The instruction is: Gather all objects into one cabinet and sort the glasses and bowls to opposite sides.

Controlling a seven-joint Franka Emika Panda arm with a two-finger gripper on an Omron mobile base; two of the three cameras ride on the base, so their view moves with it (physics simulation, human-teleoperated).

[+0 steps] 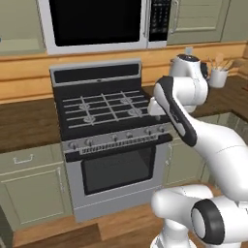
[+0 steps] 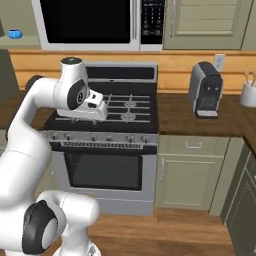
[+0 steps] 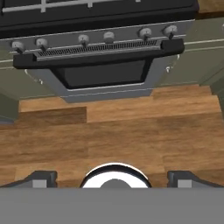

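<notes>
**A:** Where's the arm (image 1: 180, 114) now?

**B:** It's bent towards the front of the stove (image 1: 104, 109). The wrist hangs in front of the stove's middle, and the hand is turned down towards the floor (image 3: 113, 127).

**A:** And the jaws, are they holding anything?

**B:** No, they're released. From the hand's own camera, one dark tip (image 3: 41, 178) sits at the far left and the other at the far right. They're spread wide, with the wood planks beyond them.

**A:** What else is below the hand?

**B:** The oven door (image 3: 105, 74) with its dark window and long black handle. Above that there's a row of knobs (image 3: 109, 36) along the control strip.

**A:** Can you see any of the things it's meant to gather?

**B:** One blue bowl (image 2: 14, 33). It's high up on a pale shelf, left of the microwave (image 2: 87, 22) and well apart from the arm. It's too small for me to tell any more than that.

**A:** What's on the tabletop (image 2: 200, 117)?

**B:** Right of the stove there's a dark coffee machine (image 2: 206, 90) against the wooden wall. Further along, near the corner, is a white cup (image 2: 248, 94) with wooden utensils sticking out of it.

**A:** And the cupboards?

**B:** There are olive-green ones (image 2: 187, 172) under the tabletop on both sides of the stove, all with their doors closed. More hang on the wall to the right of the microwave.
</notes>
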